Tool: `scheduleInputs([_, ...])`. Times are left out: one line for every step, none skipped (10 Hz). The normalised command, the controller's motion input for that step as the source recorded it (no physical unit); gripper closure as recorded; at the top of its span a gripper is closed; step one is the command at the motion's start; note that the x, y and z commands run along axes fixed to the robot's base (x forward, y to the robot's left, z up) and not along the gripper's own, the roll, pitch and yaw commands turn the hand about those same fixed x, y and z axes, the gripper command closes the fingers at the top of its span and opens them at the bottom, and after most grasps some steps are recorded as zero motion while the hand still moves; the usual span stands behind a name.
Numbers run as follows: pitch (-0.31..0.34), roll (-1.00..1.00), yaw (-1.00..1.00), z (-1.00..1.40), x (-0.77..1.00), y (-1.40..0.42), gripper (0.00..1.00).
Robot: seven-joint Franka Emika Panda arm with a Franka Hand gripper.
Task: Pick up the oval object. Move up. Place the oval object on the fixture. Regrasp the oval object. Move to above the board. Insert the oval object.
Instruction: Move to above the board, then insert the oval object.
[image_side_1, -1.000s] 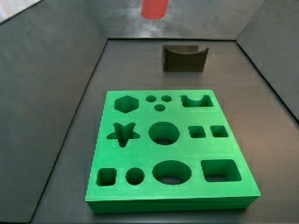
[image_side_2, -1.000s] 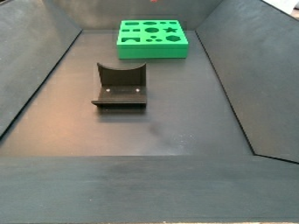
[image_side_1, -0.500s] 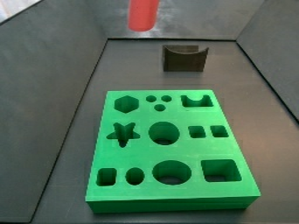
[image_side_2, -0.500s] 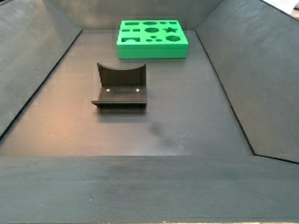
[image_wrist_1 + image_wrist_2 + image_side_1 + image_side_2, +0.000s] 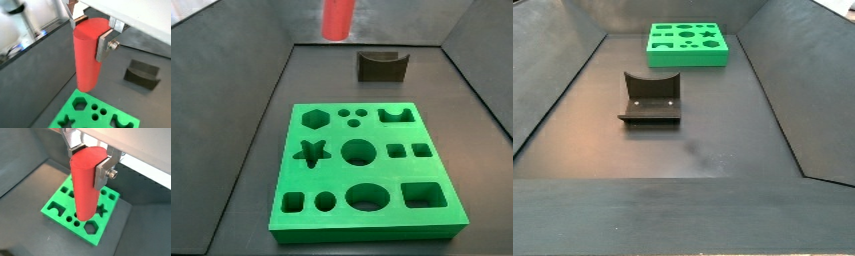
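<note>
Wrist views: end effector (image 5: pixel 90 27) clamped on oval object (image 5: pixel 87 60) near its top, hanging upright above board (image 5: pixel 80 210). Probably rigid, smooth, slippery; firm grip needed.

We see the smooth red-coral oval peg (image 5: pixel 87 183) hanging upright, clamped in the gripper (image 5: pixel 90 159) above the bright green cut-out board (image 5: pixel 63 208); the dark notched fixture (image 5: pixel 381 65) stands empty.
</note>
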Motion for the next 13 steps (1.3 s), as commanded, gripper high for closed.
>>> scheduleInputs([-0.323, -0.08, 0.62, 0.01, -0.11, 0.03, 1.00])
scheduleInputs([-0.266, -0.06, 0.39, 0.00, -0.11, 0.03, 1.00])
scheduleInputs([-0.010, 0.00, 0.00, -0.01, 0.00, 0.00, 1.00])
scheduleInputs([0.003, 0.02, 0.00, 0.00, 0.02, -0.17, 1.00])
scheduleInputs([0.000, 0.00, 0.00, -0.02, 0.00, -0.19, 1.00])
scheduleInputs([0.000, 0.00, 0.00, -0.15, 0.02, -0.33, 1.00])
scheduleInputs([-0.029, 0.00, -0.02, -0.29, 0.05, -0.46, 1.00])
scheduleInputs([-0.071, 0.00, -0.05, -0.36, 0.00, -0.48, 1.00])
scheduleInputs([-0.083, 0.00, -0.09, -0.34, 0.00, -0.47, 1.00])
scheduleInputs([-0.113, -0.07, -0.22, -0.30, 0.00, -0.40, 1.00])
scheduleInputs([-0.124, -0.11, -0.27, -0.26, 0.00, -0.35, 1.00])
scheduleInputs([-0.124, -0.13, -0.31, -0.21, 0.00, -0.31, 1.00])
scheduleInputs([-0.120, -0.13, -0.32, -0.17, 0.00, -0.28, 1.00])
